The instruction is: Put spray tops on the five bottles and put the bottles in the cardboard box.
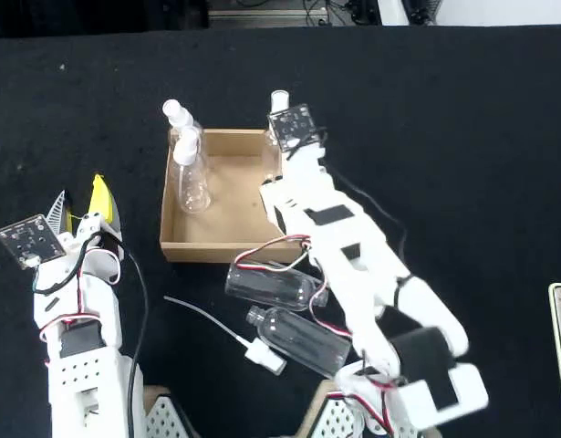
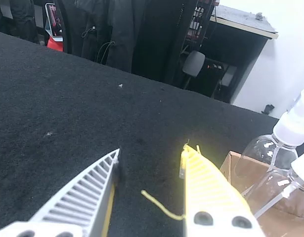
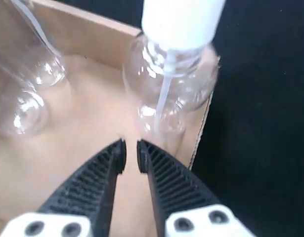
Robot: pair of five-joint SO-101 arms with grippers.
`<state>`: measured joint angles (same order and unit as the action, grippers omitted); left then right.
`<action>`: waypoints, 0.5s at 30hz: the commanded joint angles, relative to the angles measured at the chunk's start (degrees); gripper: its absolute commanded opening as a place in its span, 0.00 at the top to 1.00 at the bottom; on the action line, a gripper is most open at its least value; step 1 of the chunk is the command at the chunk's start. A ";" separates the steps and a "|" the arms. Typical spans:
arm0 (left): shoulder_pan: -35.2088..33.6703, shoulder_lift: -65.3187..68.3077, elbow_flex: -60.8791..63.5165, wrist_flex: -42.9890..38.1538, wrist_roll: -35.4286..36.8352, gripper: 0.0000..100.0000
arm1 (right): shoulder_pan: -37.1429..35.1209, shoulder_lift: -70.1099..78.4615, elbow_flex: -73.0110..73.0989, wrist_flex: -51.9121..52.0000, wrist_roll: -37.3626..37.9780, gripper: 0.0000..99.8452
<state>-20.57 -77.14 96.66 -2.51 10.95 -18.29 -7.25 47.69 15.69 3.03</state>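
The right claw [image 3: 131, 148] is black, its fingers drawn narrow with only a slit between them, and it holds nothing. It hangs over the floor of the cardboard box [image 3: 67, 168]. Just beyond its tips stands a clear bottle [image 3: 166, 89] with a white spray top [image 3: 184, 19] on it, tucked into the box's corner. In the high view that corner is at 1 o'clock of the box's middle.

Two more capped bottles [image 1: 192, 178] stand together at 10 to 11 o'clock along the box wall. Outside the box, at 5 o'clock from it, two bottles [image 1: 275, 285] lie on their sides on the black surface [image 1: 462, 137] beside the right arm, and they appear uncapped. A loose spray top [image 1: 264, 354] with its long tube lies at 6 o'clock, near the nearer of them.

The left claw [image 2: 152, 150] is partly open and empty. It sits over bare surface at 9 o'clock from the box, well apart from it.

By my reading, three of the five bottles are done and the third is set down with the claw off it. The next move calls for lifting the right claw out without knocking that bottle. Then one claw must steady a lying bottle while the other feeds the loose top's tube into the neck, a fiddly alignment.
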 commanded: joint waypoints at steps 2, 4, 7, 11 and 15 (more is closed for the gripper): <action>0.22 -0.18 1.27 0.00 0.26 0.82 | -0.35 1.10 -3.82 -2.99 0.53 0.99; 0.22 -0.18 1.27 0.00 0.26 0.82 | 0.62 1.98 -4.26 -4.13 0.53 0.99; 0.22 -0.18 1.27 0.00 0.26 0.82 | 2.73 3.91 -4.53 -7.47 0.53 0.99; 0.22 -0.18 1.27 0.00 0.26 0.82 | 3.34 5.23 -4.70 -8.26 0.53 0.99; 0.22 -0.18 1.27 0.00 0.26 0.82 | 2.99 5.23 -4.70 -8.62 0.53 0.99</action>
<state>-20.57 -77.14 96.66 -2.51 10.95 -16.62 -1.54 46.46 9.01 3.03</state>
